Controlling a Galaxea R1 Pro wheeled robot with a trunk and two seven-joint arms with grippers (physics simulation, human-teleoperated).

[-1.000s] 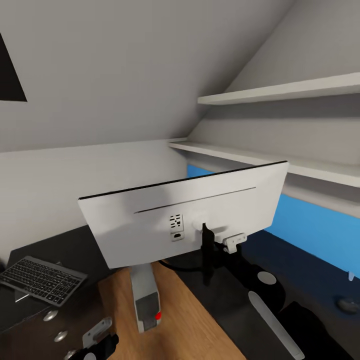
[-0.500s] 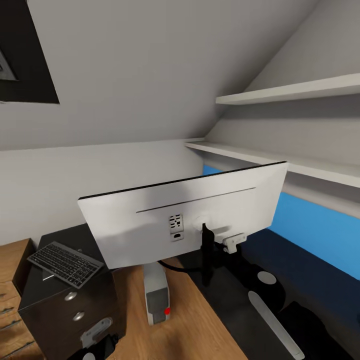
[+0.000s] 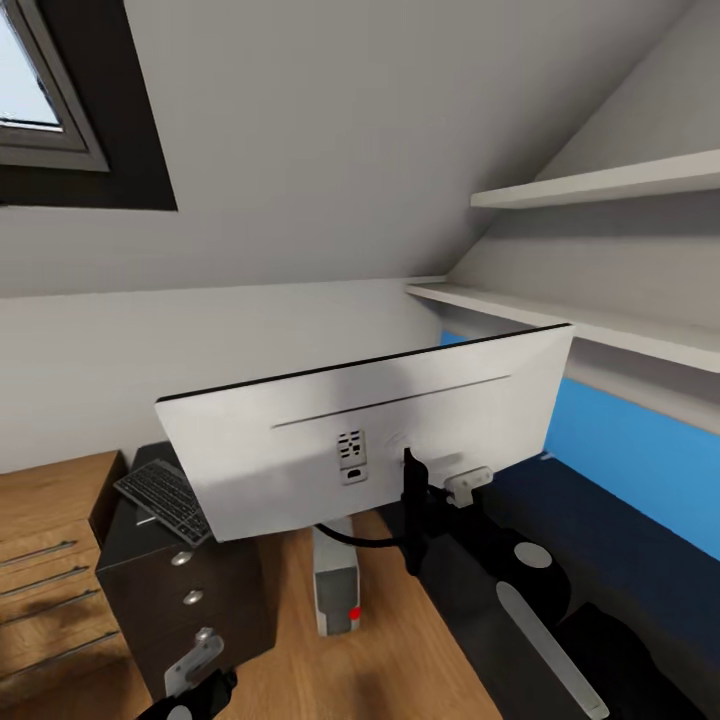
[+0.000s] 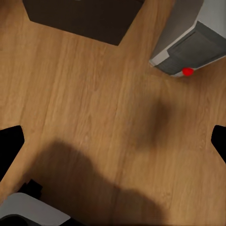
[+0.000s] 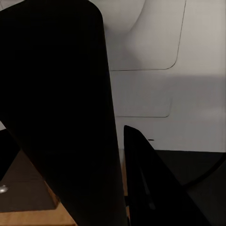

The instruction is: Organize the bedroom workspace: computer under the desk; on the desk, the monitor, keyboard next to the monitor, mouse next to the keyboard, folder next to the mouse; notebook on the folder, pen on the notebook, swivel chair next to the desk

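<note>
The monitor [image 3: 300, 440] hangs in the air in front of me with its white back toward the head camera. My right gripper [image 3: 442, 492] is shut on its thin black stand [image 3: 411, 510]. In the right wrist view the white back [image 5: 155, 94] sits very close behind a broad black shape. The keyboard [image 3: 165, 497] lies on a black drawer cabinet [image 3: 190, 590] at the left. The computer [image 3: 336, 590] stands on the wood floor below the monitor, also seen as the computer [image 4: 197, 37] from the left wrist. My left gripper [image 3: 195, 668] hangs open over the floor. The desk [image 3: 610, 545] is at the right.
A light wood dresser [image 3: 50, 560] adjoins the black cabinet [image 4: 84, 16] on the left. White wall shelves [image 3: 600, 330] and the blue back panel [image 3: 640, 460] run above the desk. A roof window [image 3: 50, 100] sits in the sloped ceiling at the upper left.
The view has swung to the left: the keyboard, cabinet, computer and shelves slid right in the picture, and the window and dresser came in. The monitor stays fixed in my right gripper.
</note>
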